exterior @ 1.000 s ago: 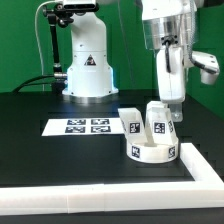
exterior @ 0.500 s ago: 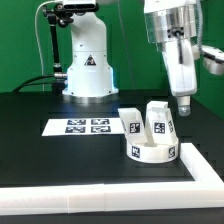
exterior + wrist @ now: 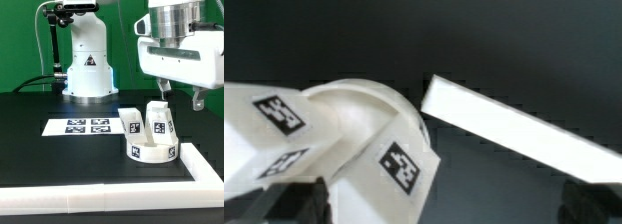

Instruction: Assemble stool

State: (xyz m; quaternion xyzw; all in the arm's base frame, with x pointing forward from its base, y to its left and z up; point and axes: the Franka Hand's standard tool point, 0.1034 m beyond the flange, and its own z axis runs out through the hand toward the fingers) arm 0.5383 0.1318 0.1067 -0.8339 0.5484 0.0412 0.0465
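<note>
**Stool parts clustered under an open gripper**

Marker board [image 3: 79, 126] lies flat on the black table [image 3: 30, 150], well off toward the exterior view's left of the gripper and lower than it. It carries four black-and-white square tags in two rows of two; their patterns are too small to read as writing.

Right of that, and just below the gripper, sits the stool [image 3: 152, 134] as a tight group of white parts. One round disc seat [image 3: 153, 152] lies flat, its round face up and its axis vertical. Two block legs can be counted: one leg [image 3: 130, 121] at the seat's rim on the exterior view's left, and a second leg [image 3: 160, 120] on top of the seat, both leaning with their long axes tilted. Only some visible faces bear a square tag, without legible letters. In the wrist view the seat [image 3: 358, 100] and tagged leg faces fill one side, with the white border wall [image 3: 518, 130] running as a slanted strip beside them.

Gripper [image 3: 180, 96] hangs above the cluster, slightly toward the exterior view's right, its fingers spread wide and holding nothing, clear of the legs.

Border wall [image 3: 200, 168] runs in an L just beside the seat, below the gripper.
</note>
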